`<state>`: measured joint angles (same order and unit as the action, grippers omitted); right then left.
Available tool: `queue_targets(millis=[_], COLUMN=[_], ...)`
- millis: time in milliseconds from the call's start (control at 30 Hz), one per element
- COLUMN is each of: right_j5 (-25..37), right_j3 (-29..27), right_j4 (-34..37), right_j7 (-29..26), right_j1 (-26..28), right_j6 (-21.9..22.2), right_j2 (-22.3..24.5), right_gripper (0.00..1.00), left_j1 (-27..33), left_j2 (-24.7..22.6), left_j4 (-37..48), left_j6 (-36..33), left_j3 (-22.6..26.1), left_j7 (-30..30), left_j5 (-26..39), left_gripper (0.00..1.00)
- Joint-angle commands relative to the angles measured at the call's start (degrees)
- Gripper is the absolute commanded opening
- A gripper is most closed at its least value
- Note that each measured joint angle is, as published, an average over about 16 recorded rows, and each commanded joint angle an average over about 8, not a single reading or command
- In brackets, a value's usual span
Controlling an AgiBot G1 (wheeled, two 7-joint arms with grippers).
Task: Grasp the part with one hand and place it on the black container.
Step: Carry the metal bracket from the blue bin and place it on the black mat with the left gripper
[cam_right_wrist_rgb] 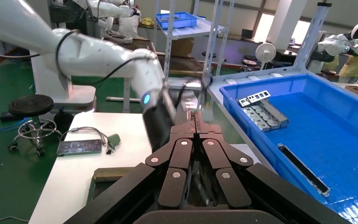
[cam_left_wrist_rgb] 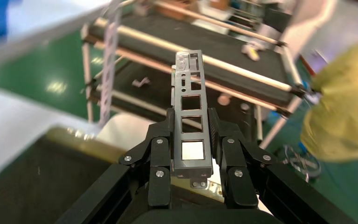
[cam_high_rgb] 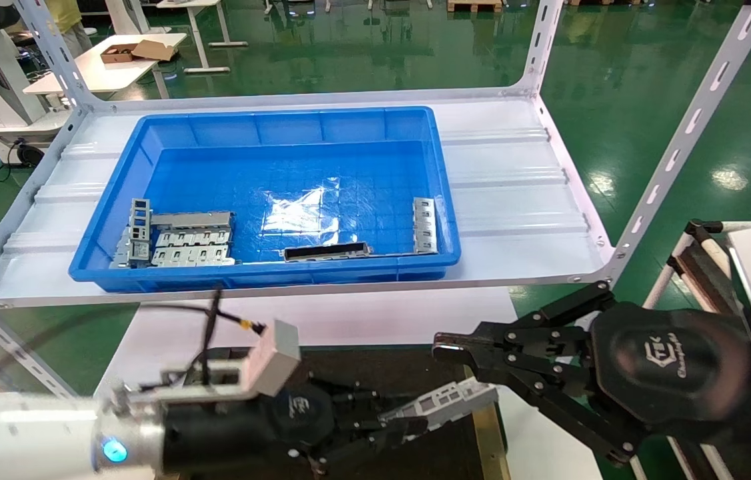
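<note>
The left hand [cam_high_rgb: 408,417] was clamped on the part [cam_high_rgb: 445,403], holding it just above the black container [cam_high_rgb: 415,373]. The right hand [cam_high_rgb: 445,347], fingers pressed together and empty, hung near it, in front of the blue bin [cam_high_rgb: 268,127].

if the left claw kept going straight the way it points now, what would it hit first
Probably the right claw. The left claw, shut on the silver-grey sheet-metal channel bar, points towards the robot's right, the bar's tip just below it. Depth is unclear, so it may pass underneath.

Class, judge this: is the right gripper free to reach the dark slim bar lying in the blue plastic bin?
Probably yes: the right gripper, empty and shut, sits in front of the shelf; the dark slim bar lies uncovered near the blue plastic bin's front wall.
</note>
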<state>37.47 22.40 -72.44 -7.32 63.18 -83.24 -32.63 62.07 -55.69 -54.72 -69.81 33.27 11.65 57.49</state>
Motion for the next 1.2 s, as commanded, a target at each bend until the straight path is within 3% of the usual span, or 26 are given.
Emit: queue_targets(millis=[33,367,667,933,1200], right_j5=[0.0,0.0,0.0,0.0,0.0], right_j3=[0.0,0.0,0.0,0.0,0.0], right_j4=[0.0,0.0,0.0,0.0,0.0], right_j7=[0.0,0.0,0.0,0.0,0.0], right_j1=[0.0,0.0,0.0,0.0,0.0], right_j6=[0.0,0.0,0.0,0.0,0.0], right_j2=[0.0,0.0,0.0,0.0,0.0], right_gripper=[0.00,0.00,0.00,0.00,0.00], left_j1=[-3.7,-17.4,-20.2,-19.0,-17.2], left_j2=[0.6,-2.8,-12.4,-19.7,-21.8], left_j4=[-3.7,-14.7,-9.9,-1.8,1.7], left_j6=[4.1,34.9,57.2,69.0,72.8], left_j3=[0.1,2.3,5.7,7.6,11.7], left_j7=[2.8,13.9,18.9,20.5,23.3], left_j5=[0.1,9.0,17.2,19.2,15.5], left_gripper=[0.00,0.00,0.00,0.00,0.00])
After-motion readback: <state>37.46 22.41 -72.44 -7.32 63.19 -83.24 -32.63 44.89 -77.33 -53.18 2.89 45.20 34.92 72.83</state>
